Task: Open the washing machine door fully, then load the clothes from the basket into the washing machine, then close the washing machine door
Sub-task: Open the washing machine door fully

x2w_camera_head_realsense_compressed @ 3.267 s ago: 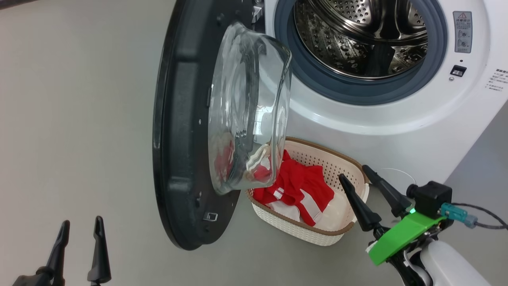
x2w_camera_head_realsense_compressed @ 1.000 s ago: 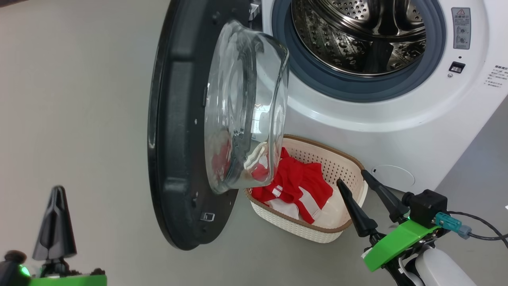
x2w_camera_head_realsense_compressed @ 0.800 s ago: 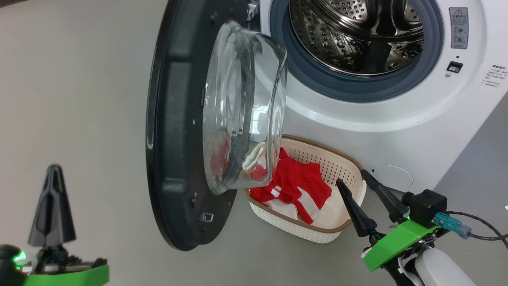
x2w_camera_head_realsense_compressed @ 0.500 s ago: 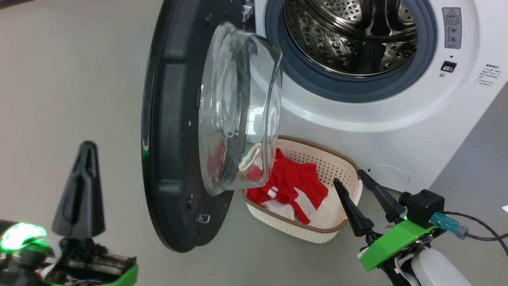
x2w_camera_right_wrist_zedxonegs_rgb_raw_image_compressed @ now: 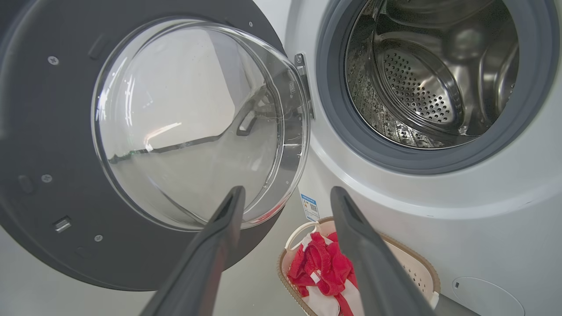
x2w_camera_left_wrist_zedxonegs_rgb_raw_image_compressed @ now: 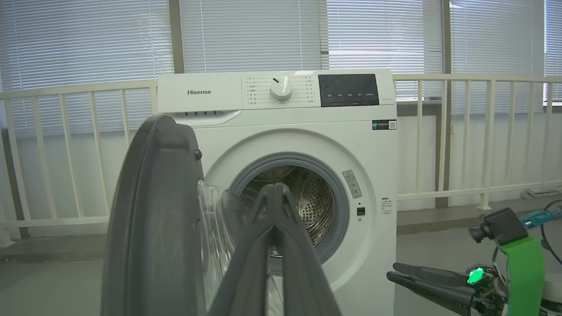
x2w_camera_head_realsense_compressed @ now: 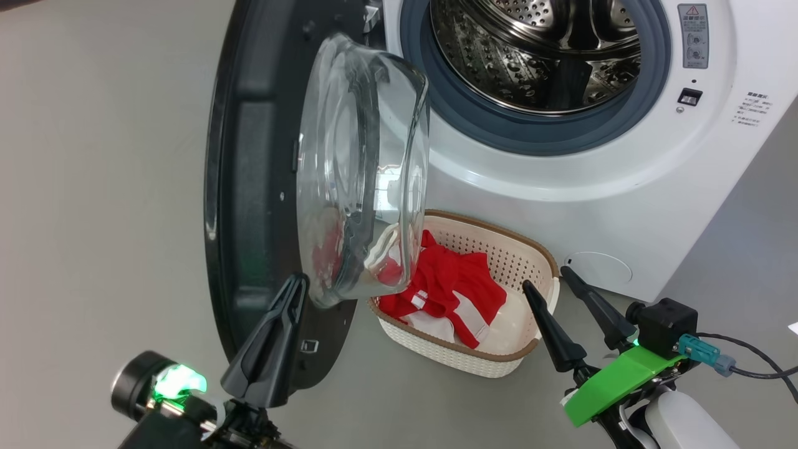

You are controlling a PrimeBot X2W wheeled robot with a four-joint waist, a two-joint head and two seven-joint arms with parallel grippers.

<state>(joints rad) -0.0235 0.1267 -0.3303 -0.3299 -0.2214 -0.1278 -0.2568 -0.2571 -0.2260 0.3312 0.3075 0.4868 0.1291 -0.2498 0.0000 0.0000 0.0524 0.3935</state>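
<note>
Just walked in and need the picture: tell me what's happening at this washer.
Laundry loading, early stage. The washing machine door stands swung out, and the drum looks empty. The left gripper, shut, points at the door's inner face near the glass bowl; contact is unclear. The right gripper hangs open by the basket, where the red clothes lie untouched.

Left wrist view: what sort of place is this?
Probably an office or lab hall rather than a home laundry: the washer stands on a grey floor, with a white railing and blind-covered windows behind.
</note>
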